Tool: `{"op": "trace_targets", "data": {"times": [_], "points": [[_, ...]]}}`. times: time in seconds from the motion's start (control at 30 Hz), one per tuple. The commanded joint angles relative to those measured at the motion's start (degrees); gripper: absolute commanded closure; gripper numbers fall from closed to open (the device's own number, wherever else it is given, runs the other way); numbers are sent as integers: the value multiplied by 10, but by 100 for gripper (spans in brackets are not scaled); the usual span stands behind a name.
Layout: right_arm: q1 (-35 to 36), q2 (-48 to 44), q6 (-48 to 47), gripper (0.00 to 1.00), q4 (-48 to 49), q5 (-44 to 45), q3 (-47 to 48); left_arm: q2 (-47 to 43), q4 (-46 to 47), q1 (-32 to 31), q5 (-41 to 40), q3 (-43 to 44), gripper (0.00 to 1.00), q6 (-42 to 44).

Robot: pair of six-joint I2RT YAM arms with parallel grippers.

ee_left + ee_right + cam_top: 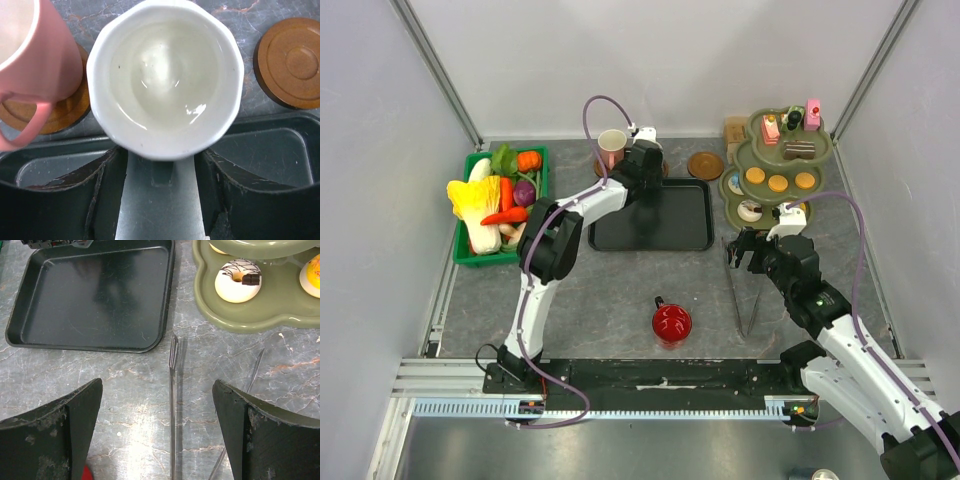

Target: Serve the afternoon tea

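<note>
Far left, vegetable basket (500, 205), not part of the tea. Pink mug (612, 146) stands on a wooden coaster at the back of the table. Just beside it, the left gripper (161, 152) straddles a white mug's handle, one finger on each side. The mug's rim hides the fingertips, so I cannot tell whether they are clamped on it. Black tray (650, 235) holds nothing. Red mug (671, 322) stands alone on the table, well apart from the tray. Second coaster (290, 62) is bare. Right gripper (157, 390) hangs over the metal tongs (173, 405) with its jaws wide apart and nothing in them. Cakes all sit on the tiered stand (240, 322), an iced doughnut (238, 280) on the bottom tier. Judgement: early, with nothing served yet. The top view hides the white mug under the left wrist, and only the left wrist view shows it. Only the top view shows more than a bit of the red mug and the upper tiers.
</note>
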Motion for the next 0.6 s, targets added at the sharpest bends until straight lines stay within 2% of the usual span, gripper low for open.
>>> {"op": "trace_targets", "data": {"times": [0.0, 0.27, 0.47, 0.57], "points": [[2, -3, -6, 2, 15, 21, 6, 32, 8, 13, -3, 54, 42, -5], [3, -2, -6, 2, 15, 27, 5, 37, 13, 15, 0, 74, 55, 5], [2, -2, -7, 2, 15, 30, 6, 30, 15, 14, -19, 90, 75, 26], [2, 0, -8, 2, 15, 32, 6, 34, 8, 17, -31, 111, 91, 40]]}}
